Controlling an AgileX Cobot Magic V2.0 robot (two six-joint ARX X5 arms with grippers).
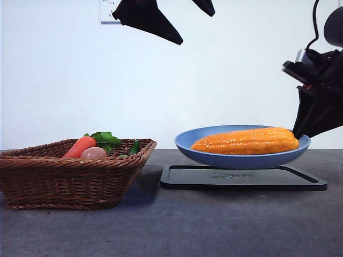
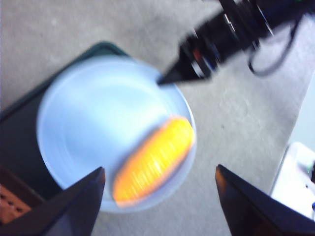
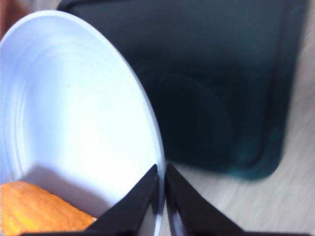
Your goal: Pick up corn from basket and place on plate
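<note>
The corn (image 1: 245, 142) lies lengthwise in the light-blue plate (image 1: 214, 155), which stands over the black tray. My right gripper (image 1: 296, 130) reaches in from the right side and is shut on the plate's rim; its wrist view shows the jaws (image 3: 161, 171) pinching the rim (image 3: 142, 108) with the corn's end (image 3: 34, 209) just beside them. My left gripper (image 1: 196, 29) hangs open high above the plate, holding nothing. Its wrist view looks down on the corn (image 2: 153, 160) in the plate (image 2: 98, 113). The wicker basket (image 1: 69, 179) stands to the left.
The basket holds a carrot (image 1: 80, 146) with green leaves (image 1: 105, 138) and a pinkish round thing (image 1: 94, 153). The flat black tray (image 1: 241, 179) lies under the plate. A white object (image 2: 295, 172) sits beyond the plate in the left wrist view.
</note>
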